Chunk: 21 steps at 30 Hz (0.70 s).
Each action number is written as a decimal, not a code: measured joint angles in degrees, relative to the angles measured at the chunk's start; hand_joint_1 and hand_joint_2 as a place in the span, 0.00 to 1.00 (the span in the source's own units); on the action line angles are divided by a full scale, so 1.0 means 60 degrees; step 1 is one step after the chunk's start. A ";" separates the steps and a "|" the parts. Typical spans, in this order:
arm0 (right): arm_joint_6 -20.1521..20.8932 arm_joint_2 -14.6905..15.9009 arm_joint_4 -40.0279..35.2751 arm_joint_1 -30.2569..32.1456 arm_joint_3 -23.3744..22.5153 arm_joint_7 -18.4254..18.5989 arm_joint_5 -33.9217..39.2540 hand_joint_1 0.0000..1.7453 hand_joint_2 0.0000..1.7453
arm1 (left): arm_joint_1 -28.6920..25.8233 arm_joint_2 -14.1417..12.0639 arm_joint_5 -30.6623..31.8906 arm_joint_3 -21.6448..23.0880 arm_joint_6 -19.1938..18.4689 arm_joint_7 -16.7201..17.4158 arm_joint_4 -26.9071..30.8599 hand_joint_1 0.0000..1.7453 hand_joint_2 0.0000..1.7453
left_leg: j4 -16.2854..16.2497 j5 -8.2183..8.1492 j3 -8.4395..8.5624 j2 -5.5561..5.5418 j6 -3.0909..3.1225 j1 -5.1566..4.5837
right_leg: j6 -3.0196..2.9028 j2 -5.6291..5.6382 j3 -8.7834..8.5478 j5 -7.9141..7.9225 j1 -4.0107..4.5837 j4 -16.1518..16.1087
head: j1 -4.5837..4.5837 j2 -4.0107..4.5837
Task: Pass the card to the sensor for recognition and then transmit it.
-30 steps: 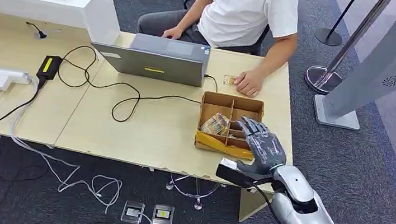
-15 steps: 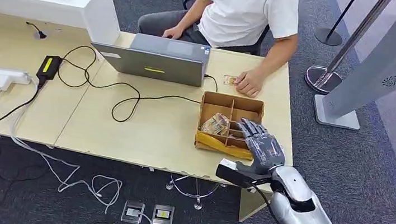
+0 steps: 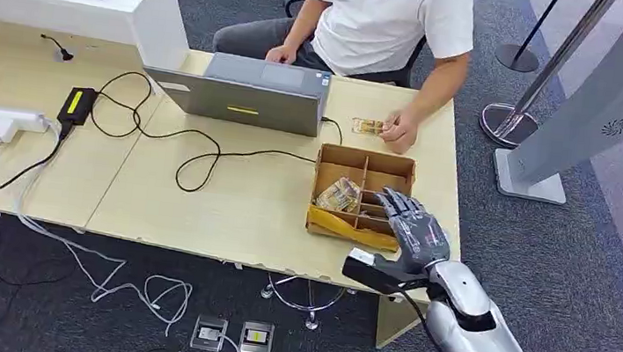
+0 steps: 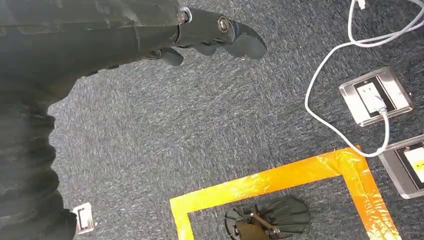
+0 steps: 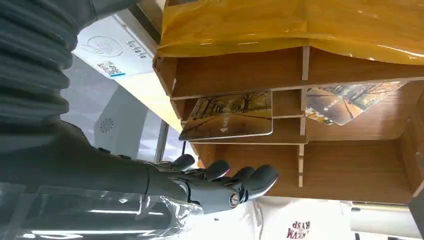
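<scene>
Two hands: the robot's right hand [image 3: 412, 232] sits lower right of centre in the head view, over the near right corner of the divided box [image 3: 341, 155]; the left hand [image 4: 210, 30] hangs over grey carpet at the top of its wrist picture.
Right fingers: spread wide and holding nothing, just in front of the box's compartments in the right wrist picture.
Left fingers: open and nearly straight, holding nothing I can see.
Card: a card with an autumn-tree picture [image 5: 227, 116] leans in a middle slot of the box, close to the right hand; another card [image 5: 350, 102] lies in the neighbouring slot.
Sensor: I cannot tell which object on the desk is the reader.
Person: seated at the top centre behind a laptop [image 3: 246, 98], one hand [image 3: 400, 133] on a small card on the desk beyond the box.
Risk: the thin card leans against a divider, so broad fingers could push it flat or nudge the light box instead of pinching it.
Second risk: reaching further could meet the person's hand.
</scene>
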State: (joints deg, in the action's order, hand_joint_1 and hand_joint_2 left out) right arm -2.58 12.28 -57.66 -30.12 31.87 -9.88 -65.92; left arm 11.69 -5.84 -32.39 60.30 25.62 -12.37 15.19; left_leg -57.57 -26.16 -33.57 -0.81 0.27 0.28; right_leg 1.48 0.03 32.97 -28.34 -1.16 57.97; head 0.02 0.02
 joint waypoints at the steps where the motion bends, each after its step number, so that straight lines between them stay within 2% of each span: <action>1: -0.0015 -0.0015 0.0033 -0.0020 0.0000 -0.0004 0.0007 0.00 1.00 | 0.0000 0.0000 0.0004 0.0000 0.0000 0.0003 0.0000 0.00 1.00 | 0.0000 0.0000 0.0000 0.0000 0.0000 0.0000 | 0.0000 0.0000 0.0000 0.0000 0.0000 0.0000 | 0.0000 0.0000; 3: -0.0029 -0.0047 0.0106 -0.0071 -0.0004 -0.0018 0.0022 0.00 1.00 | 0.0003 0.0000 0.0022 0.0000 0.0000 0.0003 0.0000 0.00 1.00 | 0.0000 0.0000 0.0000 0.0001 0.0000 0.0000 | 0.0000 0.0001 0.0001 0.0000 0.0000 0.0000 | 0.0000 0.0000; 4: -0.0033 -0.0047 0.0131 -0.0094 -0.0004 -0.0018 0.0022 0.14 1.00 | 0.0004 0.0000 0.0025 0.0000 -0.0004 0.0000 0.0000 0.00 1.00 | 0.0000 0.0000 0.0000 0.0001 0.0000 0.0000 | 0.0000 0.0000 0.0001 0.0000 0.0000 0.0000 | 0.0000 0.0000; 5: -0.0037 -0.0058 0.0161 -0.0109 -0.0004 -0.0026 0.0025 0.87 1.00 | 0.0005 0.0000 0.0029 0.0000 -0.0004 0.0003 0.0000 0.00 1.00 | 0.0000 0.0000 0.0001 0.0000 0.0000 0.0000 | 0.0000 -0.0001 0.0001 0.0000 0.0000 0.0000 | 0.0000 0.0000; 6: -0.0036 -0.0069 0.0190 -0.0117 -0.0004 -0.0026 0.0033 0.90 1.00 | 0.0005 0.0000 0.0040 0.0000 -0.0007 0.0000 0.0000 0.00 1.00 | 0.0000 0.0000 0.0000 0.0000 0.0000 0.0000 | 0.0000 -0.0001 0.0001 0.0000 0.0000 0.0000 | 0.0000 0.0000; 7: -0.0036 -0.0073 0.0215 -0.0121 -0.0004 -0.0026 0.0033 0.98 1.00 | 0.0005 0.0000 0.0062 0.0000 -0.0007 0.0003 0.0000 0.00 1.00 | 0.0000 0.0000 0.0000 0.0000 0.0000 0.0000 | 0.0000 0.0000 0.0001 0.0000 0.0000 0.0000 | 0.0000 0.0000; 8: -0.0026 -0.0073 0.0240 -0.0124 -0.0004 -0.0026 0.0043 1.00 1.00 | 0.0010 0.0000 0.0084 0.0000 -0.0007 0.0003 0.0000 0.00 1.00 | 0.0000 0.0000 0.0000 0.0000 0.0000 0.0000 | 0.0000 0.0000 0.0001 0.0000 0.0000 0.0000 | 0.0000 0.0000; 9: -0.0011 -0.0073 0.0262 -0.0126 -0.0004 -0.0022 0.0051 1.00 1.00 | 0.0020 0.0000 0.0095 0.0000 -0.0011 0.0003 0.0000 0.00 0.00 | 0.0000 0.0000 0.0000 0.0000 0.0000 0.0000 | 0.0000 0.0000 0.0000 0.0000 0.0000 0.0000 | 0.0000 -0.0004; 21: 0.0193 -0.0197 0.0335 -0.0269 -0.0004 0.0029 0.0160 1.00 1.00 | 0.0054 0.0000 0.0197 0.0000 -0.0007 0.0003 0.0000 0.00 0.00 | 0.0000 0.0000 0.0001 0.0000 0.0000 0.0000 | 0.0000 -0.0001 0.0001 0.0000 0.0000 0.0000 | 0.0000 0.0000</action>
State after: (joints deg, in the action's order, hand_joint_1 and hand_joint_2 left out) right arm -1.42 11.10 -55.65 -31.73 31.85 -9.70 -64.96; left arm 12.01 -5.84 -31.21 60.30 25.57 -12.35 15.19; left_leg -57.57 -26.16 -33.56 -0.81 0.27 0.29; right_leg 1.48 0.03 32.97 -28.34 -1.16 57.97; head 0.02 0.02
